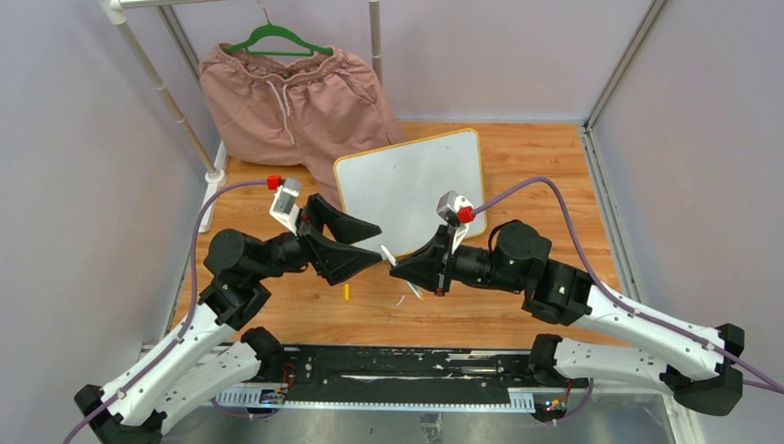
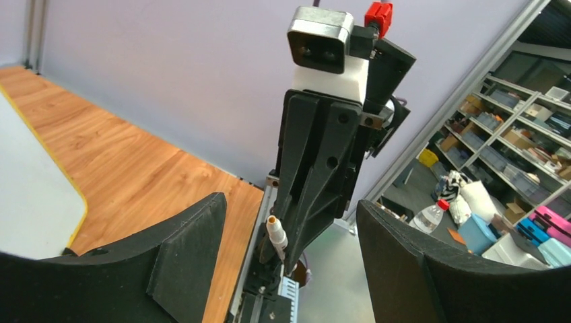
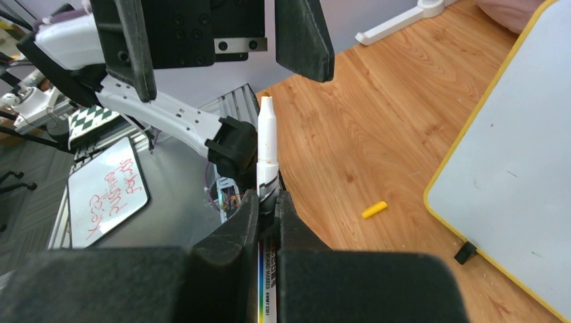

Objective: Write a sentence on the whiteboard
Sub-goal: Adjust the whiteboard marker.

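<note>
The whiteboard (image 1: pixel 411 185) lies flat on the wooden tabletop (image 1: pixel 555 166), toward 12 o'clock from where the two arms meet. It is turned a little, so its yellow-orange frame runs askew to the tabletop edges. Its face looks plain white from above. The right wrist view shows only a few faint specks on it, and one black clip foot (image 3: pixel 464 252) at its near edge.

The right end effector (image 1: pixel 399 265) is closed tight on a white marker (image 3: pixel 267 148). The barrel is pinched between the two fingers and the uncapped, orange-tinged tip sticks out past them. The tip points toward 11 o'clock in the top view, and is held in the air off the near edge of the board.

The left end effector (image 1: pixel 377 244) faces it from 9 o'clock with its fingers spread wide and nothing between them. The marker tip sits just beyond its fingertips. Whether it has reached the gap between them is hard to judge from these angles.

A small yellow cap (image 1: pixel 347 292) lies on the bare wood at about 6 o'clock from the left end effector, well apart from the board.

At 11 o'clock on the tabletop, pink drawstring shorts (image 1: pixel 296 106) hang from a green hanger (image 1: pixel 275 39), their lower edge touching the wood just beside the board's far-left corner.
</note>
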Robot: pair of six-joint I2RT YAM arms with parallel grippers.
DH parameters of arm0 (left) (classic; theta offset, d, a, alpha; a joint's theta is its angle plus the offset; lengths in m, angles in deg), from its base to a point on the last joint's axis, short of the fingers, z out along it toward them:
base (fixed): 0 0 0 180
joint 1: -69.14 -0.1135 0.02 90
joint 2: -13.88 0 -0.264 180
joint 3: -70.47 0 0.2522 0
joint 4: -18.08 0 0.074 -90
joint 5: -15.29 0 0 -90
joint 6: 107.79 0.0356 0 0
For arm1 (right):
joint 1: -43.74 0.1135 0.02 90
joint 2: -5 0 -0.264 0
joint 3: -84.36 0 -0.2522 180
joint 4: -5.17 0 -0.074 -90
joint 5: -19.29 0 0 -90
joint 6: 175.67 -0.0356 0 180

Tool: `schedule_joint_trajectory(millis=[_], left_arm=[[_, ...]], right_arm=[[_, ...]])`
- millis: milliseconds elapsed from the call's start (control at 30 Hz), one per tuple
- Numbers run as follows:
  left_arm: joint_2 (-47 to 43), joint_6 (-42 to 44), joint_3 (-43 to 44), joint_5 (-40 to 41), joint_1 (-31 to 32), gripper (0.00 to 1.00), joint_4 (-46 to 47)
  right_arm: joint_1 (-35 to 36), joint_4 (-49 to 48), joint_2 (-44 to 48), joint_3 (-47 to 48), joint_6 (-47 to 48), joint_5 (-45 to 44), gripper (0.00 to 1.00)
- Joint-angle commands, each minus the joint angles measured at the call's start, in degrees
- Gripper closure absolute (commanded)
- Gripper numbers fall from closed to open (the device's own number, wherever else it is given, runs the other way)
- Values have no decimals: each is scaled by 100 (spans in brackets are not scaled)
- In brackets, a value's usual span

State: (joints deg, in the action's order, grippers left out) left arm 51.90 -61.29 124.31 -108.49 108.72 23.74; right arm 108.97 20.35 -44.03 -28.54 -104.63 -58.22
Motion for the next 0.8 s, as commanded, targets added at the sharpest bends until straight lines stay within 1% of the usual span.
schedule_joint_trajectory(millis=[0, 300, 400, 467, 667, 767], left_arm=[[-19, -18, 176, -273, 24, 25, 246], [129, -123, 193, -343, 41, 27, 246], [145, -119, 216, -335, 58, 31, 246], [145, -123, 235, -335, 67, 34, 246], [127, -194, 239, -340, 68, 49, 246], [82, -224, 220, -265, 68, 53, 246]], right_arm=[[-13, -624, -49, 308, -200, 207, 100], [-11, -780, -273, 471, -307, 241, 100], [-13, -796, -369, 531, -325, 261, 100], [-18, -859, -403, 534, -347, 279, 100], [-13, -897, -491, 554, -354, 287, 100], [-11, -889, -492, 550, -340, 298, 100]])
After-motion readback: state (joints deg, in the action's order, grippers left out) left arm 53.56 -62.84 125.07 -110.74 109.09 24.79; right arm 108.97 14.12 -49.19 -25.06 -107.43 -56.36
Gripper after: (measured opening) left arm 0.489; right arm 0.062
